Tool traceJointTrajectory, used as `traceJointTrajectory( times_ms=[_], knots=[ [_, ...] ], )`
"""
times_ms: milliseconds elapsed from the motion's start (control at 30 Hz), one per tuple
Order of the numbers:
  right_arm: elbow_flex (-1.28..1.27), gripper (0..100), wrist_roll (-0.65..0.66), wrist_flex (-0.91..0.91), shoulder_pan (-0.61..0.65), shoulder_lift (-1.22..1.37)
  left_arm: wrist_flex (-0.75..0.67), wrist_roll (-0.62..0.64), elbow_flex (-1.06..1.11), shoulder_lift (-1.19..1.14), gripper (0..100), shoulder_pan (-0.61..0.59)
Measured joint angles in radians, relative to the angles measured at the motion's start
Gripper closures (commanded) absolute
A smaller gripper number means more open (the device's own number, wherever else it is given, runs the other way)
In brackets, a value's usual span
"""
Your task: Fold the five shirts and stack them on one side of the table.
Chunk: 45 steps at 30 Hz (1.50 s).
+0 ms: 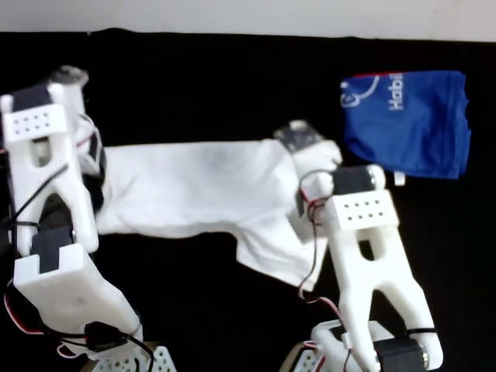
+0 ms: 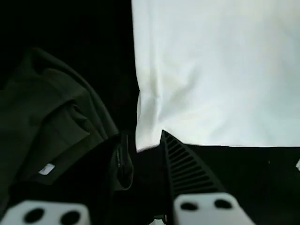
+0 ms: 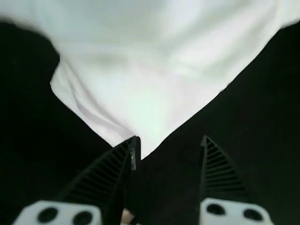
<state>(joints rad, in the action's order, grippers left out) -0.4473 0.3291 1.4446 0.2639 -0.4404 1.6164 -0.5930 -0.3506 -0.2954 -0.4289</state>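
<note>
Black cloth-covered table [image 1: 194, 77] under everything. Big white cotton shirt [image 1: 194, 190] sprawled across the middle, pulled out long. Folded blue shirt [image 1: 411, 124] just beside its right end. Crumpled dark olive garment [image 2: 42, 117] next to its left edge. Left gripper [image 2: 145, 159] spread apart at that edge's corner. Right gripper [image 3: 168, 150] spread apart too, at the white shirt's pointed tip, clamping nothing.

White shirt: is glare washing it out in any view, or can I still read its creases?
High view: the white shirt is washed out almost flat, grey creases barely readable. Left wrist view: it glares toward one side, creases readable just near its corner; the dark garment nearly merges with the black table. Right wrist view: brightest at its middle, faint folds along one edge.
</note>
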Motion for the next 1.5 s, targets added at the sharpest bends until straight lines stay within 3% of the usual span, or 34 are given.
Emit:
traceJointTrajectory(
  times_ms=[133, 200, 233, 300, 567, 933, 1133, 1367, 1500],
  knots=[
    [0.115, 81.2, 0.000, -0.054, 0.002, 0.012, 0.017, 0.000, -0.100, 0.000, 90, 0.000],
    [0.130, 92.0, 0.000, -0.103, 0.002, 0.054, -0.014, 0.003, -0.100, 0.000, 99, 0.014],
    [0.133, 99.8, 0.000, -0.127, 0.002, 0.083, -0.040, 0.018, -0.087, 0.000, 99, 0.028],
    [0.146, 96.4, 0.000, -0.170, 0.002, 0.164, -0.120, 0.057, -0.043, -0.023, 99, 0.075],
    [0.370, 99.1, 0.000, -0.247, 0.003, 0.566, -0.414, 0.164, -0.006, -0.370, 99, 0.212],
    [0.872, 99.1, 0.000, -0.370, -0.044, 1.163, -0.431, 0.196, -0.554, -0.746, 99, 0.115],
    [1.181, 99.1, 0.000, -0.166, -0.049, 1.286, -0.284, 0.195, -0.779, -0.833, 99, 0.110],
    [1.574, 99.1, 0.000, 0.193, -0.058, 1.287, 0.066, 0.192, -1.066, -0.842, 99, 0.146],
    [1.780, 99.1, 0.000, 0.292, -0.058, 1.286, 0.149, 0.272, -1.178, -0.838, 99, 0.186]
  ],
)
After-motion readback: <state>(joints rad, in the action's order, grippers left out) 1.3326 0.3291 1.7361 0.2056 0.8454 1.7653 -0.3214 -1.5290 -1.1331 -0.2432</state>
